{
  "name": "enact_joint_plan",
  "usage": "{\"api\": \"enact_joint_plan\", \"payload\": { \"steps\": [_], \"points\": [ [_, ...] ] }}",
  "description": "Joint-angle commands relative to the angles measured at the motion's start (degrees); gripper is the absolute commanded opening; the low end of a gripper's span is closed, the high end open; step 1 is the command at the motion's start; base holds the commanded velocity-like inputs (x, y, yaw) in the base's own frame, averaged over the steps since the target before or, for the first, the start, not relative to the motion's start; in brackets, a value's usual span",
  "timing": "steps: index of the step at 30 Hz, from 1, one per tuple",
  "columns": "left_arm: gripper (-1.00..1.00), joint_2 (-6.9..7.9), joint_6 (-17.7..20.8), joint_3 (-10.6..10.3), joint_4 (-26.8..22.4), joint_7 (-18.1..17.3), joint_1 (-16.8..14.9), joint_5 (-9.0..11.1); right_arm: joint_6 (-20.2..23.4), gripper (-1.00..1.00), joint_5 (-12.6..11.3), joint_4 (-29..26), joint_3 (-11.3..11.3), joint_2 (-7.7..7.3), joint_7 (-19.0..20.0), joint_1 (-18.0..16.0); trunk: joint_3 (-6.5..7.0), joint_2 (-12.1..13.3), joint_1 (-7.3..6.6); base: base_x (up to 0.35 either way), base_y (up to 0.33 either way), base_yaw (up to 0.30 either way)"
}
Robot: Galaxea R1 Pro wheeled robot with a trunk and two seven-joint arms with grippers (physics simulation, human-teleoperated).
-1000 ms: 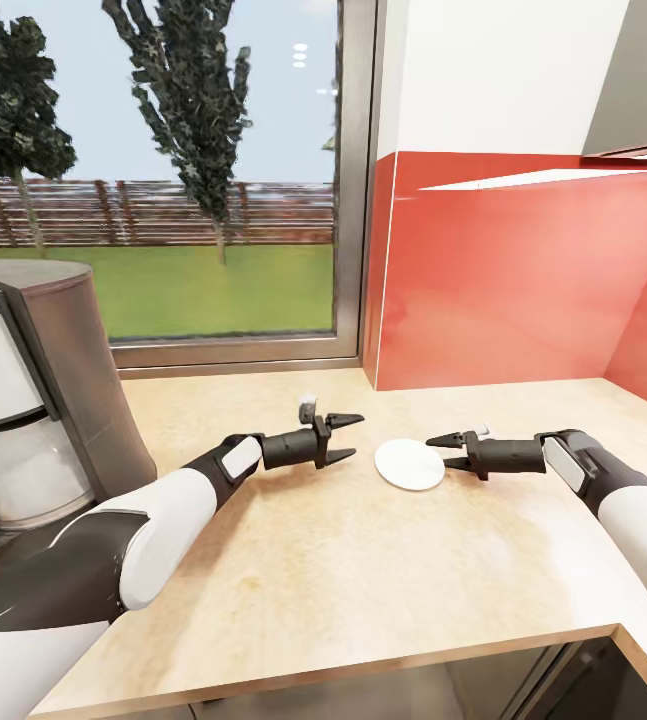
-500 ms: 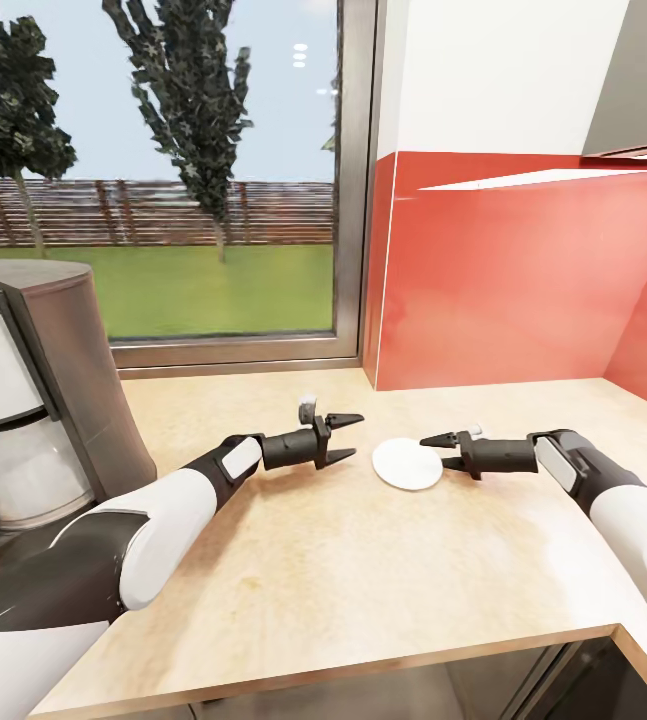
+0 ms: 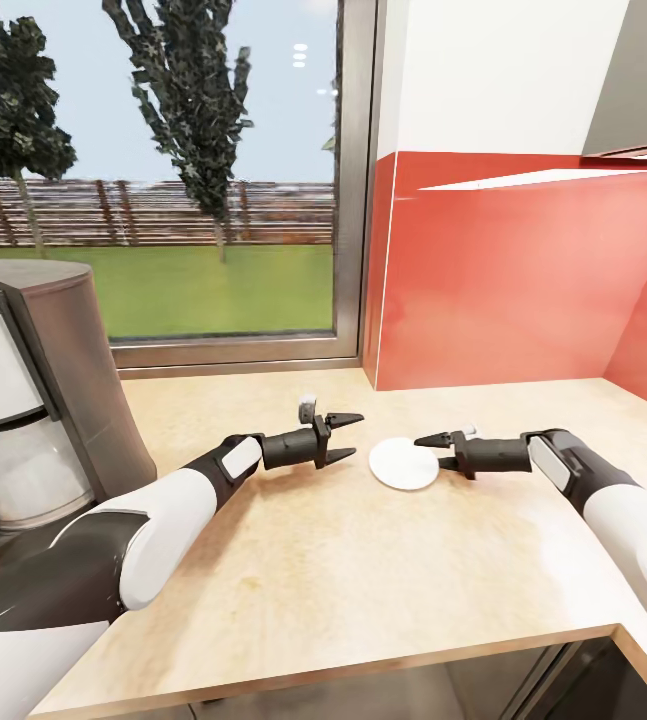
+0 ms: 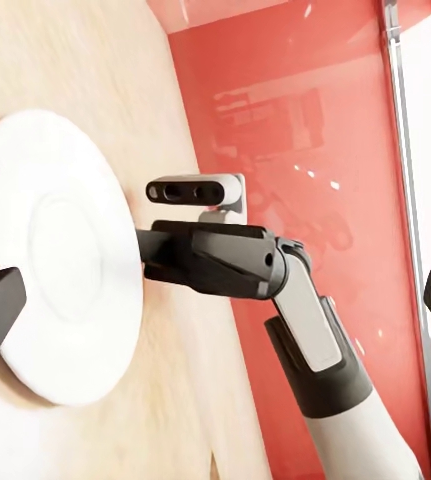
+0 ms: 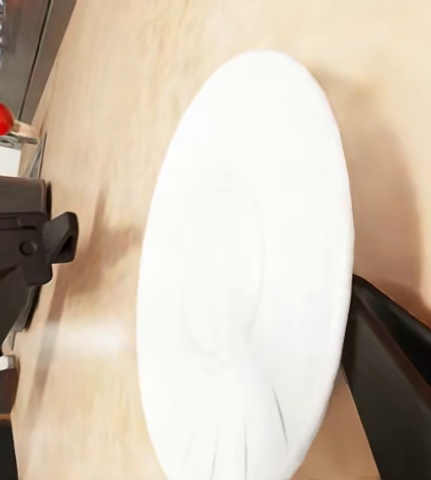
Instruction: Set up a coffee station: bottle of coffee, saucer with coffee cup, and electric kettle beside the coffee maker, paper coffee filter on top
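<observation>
I've got the saucer (image 3: 404, 464) lying flat mid-table (image 3: 363, 580), nearer the back edge. My right end effector (image 3: 437, 451) sits spread at its rim, one finger (image 5: 400, 390) against the edge. My left end effector (image 3: 349, 436) hovers open just beside it. The coffee maker (image 3: 23, 400) stands at the table's left end.

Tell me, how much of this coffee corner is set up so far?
Early days. The coffee maker already stands on the kitchen countertop. The saucer is lying flat on the countertop: the right gripper, jaws open, straddles its edge, while the left gripper waits open beside it. The saucer bears no cup yet, and the cup, jar, filter and kettle aren't in sight.
</observation>
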Motion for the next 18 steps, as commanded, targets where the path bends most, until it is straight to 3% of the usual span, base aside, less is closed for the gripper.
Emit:
{"api": "enact_joint_plan", "payload": {
  "steps": [1,11,13,15,18],
  "points": [
    [1.00,-0.01,0.3,0.1,0.0,-0.1,0.0,0.0,0.0,1.00,0.3,0.0,0.4,0.15,0.2,0.0,-0.07,0.0,0.00,0.000,0.000,0.000],
    [1.00,-0.01,0.4,-0.1,0.1,-0.1,0.0,-0.1,0.0,1.00,0.3,0.0,0.4,1.27,0.2,0.0,-0.07,0.0,0.00,0.000,0.000,0.000],
    [1.00,-0.01,0.5,-2.0,0.0,-0.1,0.0,-0.1,0.0,1.00,0.3,0.0,0.4,1.31,0.2,0.0,-0.07,0.0,0.00,0.000,0.000,0.000],
    [1.00,-0.01,0.6,-5.5,-0.1,0.0,0.0,-0.1,0.0,1.00,0.3,0.0,0.4,1.37,0.2,0.0,-0.07,0.0,0.00,0.000,0.000,0.000],
    [1.00,-0.01,0.7,-7.9,-0.4,0.1,0.0,-0.1,0.0,1.00,0.3,0.0,0.4,1.40,0.2,0.0,-0.07,0.0,0.00,0.000,0.000,0.000]
  ]
}}
